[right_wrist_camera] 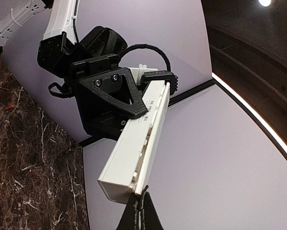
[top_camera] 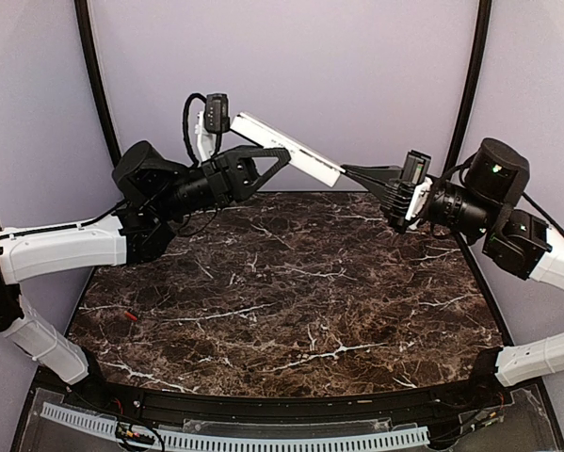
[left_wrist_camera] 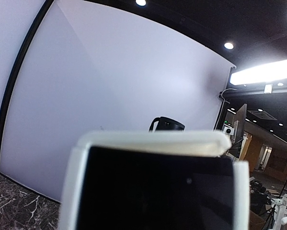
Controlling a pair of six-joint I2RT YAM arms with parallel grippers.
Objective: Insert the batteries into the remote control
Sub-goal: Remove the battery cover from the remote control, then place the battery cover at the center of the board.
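Note:
My left gripper (top_camera: 263, 160) is shut on the white remote control (top_camera: 286, 148) and holds it in the air at the back, slanting down to the right. In the right wrist view the remote (right_wrist_camera: 129, 158) has a thin flat white strip (right_wrist_camera: 156, 129) lying along its side, slightly parted from the body. My right gripper (right_wrist_camera: 142, 203) is shut on the near end of that strip; it also shows in the top view (top_camera: 349, 172). In the left wrist view the remote's end (left_wrist_camera: 153, 143) fills the lower frame and hides my fingers. One red battery (top_camera: 128, 316) lies on the table at the left.
The dark marble table (top_camera: 291, 282) lies below both raised arms. A purple backdrop (top_camera: 338, 75) with black frame posts (top_camera: 98, 85) closes the back and sides. The red battery also shows small in the right wrist view (right_wrist_camera: 8, 107).

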